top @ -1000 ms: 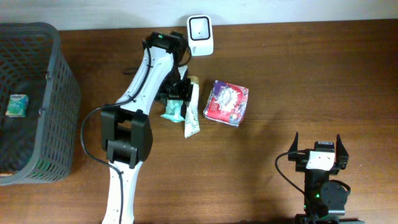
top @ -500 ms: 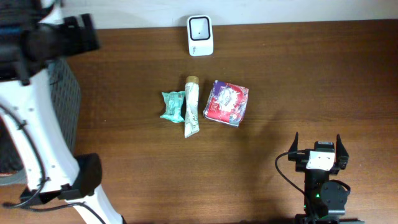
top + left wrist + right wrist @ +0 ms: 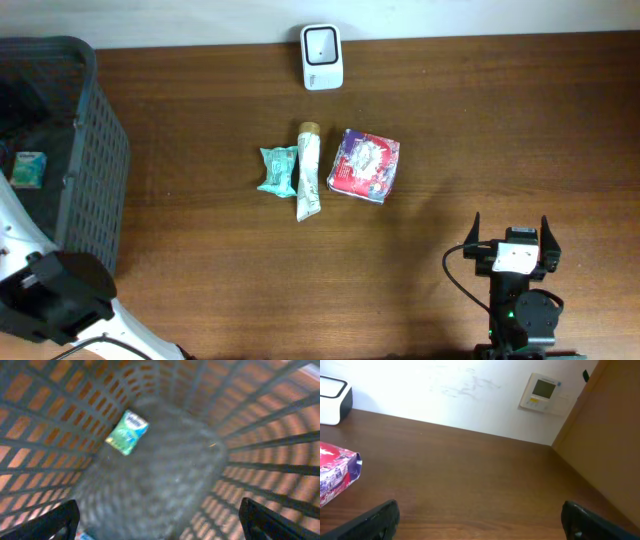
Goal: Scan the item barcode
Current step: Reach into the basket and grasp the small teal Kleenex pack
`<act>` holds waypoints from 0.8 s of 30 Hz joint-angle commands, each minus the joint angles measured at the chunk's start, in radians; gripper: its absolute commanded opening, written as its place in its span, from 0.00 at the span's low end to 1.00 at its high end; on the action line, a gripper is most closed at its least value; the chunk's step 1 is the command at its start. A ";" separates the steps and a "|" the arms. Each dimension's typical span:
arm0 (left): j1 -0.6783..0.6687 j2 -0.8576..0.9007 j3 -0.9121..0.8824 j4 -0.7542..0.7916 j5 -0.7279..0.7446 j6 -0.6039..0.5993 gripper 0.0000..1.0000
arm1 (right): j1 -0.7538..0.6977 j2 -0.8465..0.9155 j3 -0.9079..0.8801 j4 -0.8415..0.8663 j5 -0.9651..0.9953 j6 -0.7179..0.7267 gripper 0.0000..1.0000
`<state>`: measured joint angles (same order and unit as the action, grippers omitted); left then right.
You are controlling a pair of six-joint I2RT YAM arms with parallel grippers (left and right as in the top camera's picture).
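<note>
My left pincer (image 3: 159,524) hangs over the dark mesh basket (image 3: 95,170) at the left end of the surface (image 3: 500,120), jaws spread wide with nothing between them. Below it a small green packet (image 3: 127,431) lies on the basket floor. My right pincer (image 3: 511,230) sits released and empty near the front right. Mid-surface, a teal sachet (image 3: 277,170), a tube (image 3: 308,185) and a red-purple box (image 3: 364,165) lie in a row, the sachet touching the tube. The white barcode scanner (image 3: 322,43) stands at the back edge, apart from them.
</note>
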<state>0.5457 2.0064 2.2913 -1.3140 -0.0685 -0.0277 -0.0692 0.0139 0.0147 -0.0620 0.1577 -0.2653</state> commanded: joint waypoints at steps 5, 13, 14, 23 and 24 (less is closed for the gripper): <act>0.012 0.014 -0.278 0.271 -0.164 0.214 0.86 | 0.002 -0.006 -0.009 -0.002 0.011 0.000 0.99; 0.011 0.201 -0.313 0.391 -0.325 0.533 0.86 | 0.002 -0.006 -0.009 -0.002 0.012 0.000 0.99; 0.011 0.219 -0.313 0.410 -0.325 0.539 0.85 | 0.002 -0.006 -0.009 -0.002 0.012 0.000 0.98; 0.003 0.365 -0.313 0.500 -0.335 0.676 0.74 | 0.002 -0.006 -0.009 -0.002 0.011 0.000 0.98; 0.003 0.376 -0.313 0.512 -0.372 0.676 0.70 | 0.002 -0.006 -0.009 -0.002 0.011 0.000 0.99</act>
<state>0.5503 2.3455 1.9800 -0.8230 -0.3840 0.6254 -0.0692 0.0139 0.0147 -0.0620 0.1574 -0.2657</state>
